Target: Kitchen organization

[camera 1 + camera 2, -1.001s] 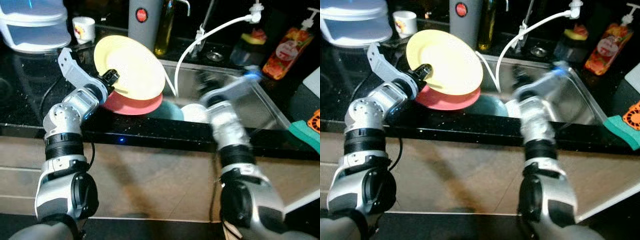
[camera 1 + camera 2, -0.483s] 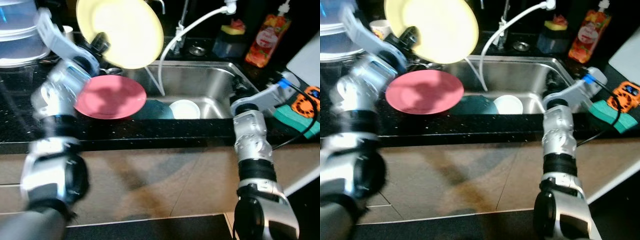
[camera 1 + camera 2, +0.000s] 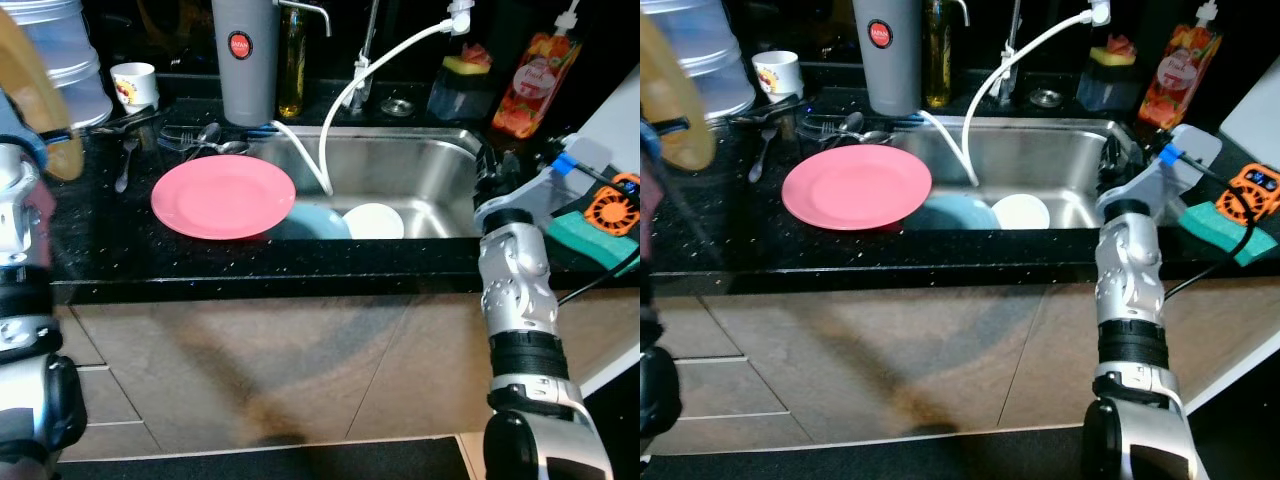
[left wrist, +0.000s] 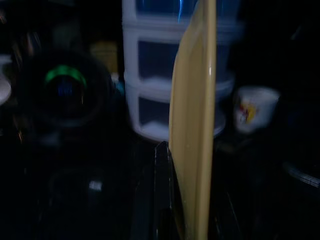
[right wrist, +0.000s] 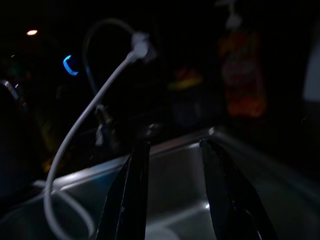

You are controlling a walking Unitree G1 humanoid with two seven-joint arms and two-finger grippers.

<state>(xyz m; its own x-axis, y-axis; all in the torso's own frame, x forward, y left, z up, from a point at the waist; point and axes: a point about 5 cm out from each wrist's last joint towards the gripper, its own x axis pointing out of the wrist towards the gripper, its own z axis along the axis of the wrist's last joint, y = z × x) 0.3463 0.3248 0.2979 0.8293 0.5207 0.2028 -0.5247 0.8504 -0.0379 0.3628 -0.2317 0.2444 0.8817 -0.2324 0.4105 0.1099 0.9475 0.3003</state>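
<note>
A yellow plate (image 3: 38,112) is held upright at the far left, over the dark counter. My left gripper (image 4: 186,160) is shut on its rim, and one black finger (image 4: 162,185) lies against the plate's (image 4: 195,115) face. A pink plate (image 3: 223,195) lies flat on the counter at the sink's left edge. In the steel sink (image 3: 430,160) sit a blue plate (image 3: 312,221) and a white bowl (image 3: 372,219). My right gripper (image 3: 487,168) hovers at the sink's right rim, open and holding nothing, its fingers (image 5: 132,190) pointing across the basin.
Stacked clear containers (image 3: 60,60), a white mug (image 3: 134,84), loose cutlery (image 3: 190,140) and a grey cylinder (image 3: 248,60) stand behind the pink plate. A white hose (image 3: 375,65) arcs into the sink. A red soap bottle (image 3: 524,80) and a green sponge (image 3: 578,228) are at the right.
My left arm has swung the yellow plate from above the pink plate out to the far left. The right arm has moved to the sink's right rim. The camera has shifted.
</note>
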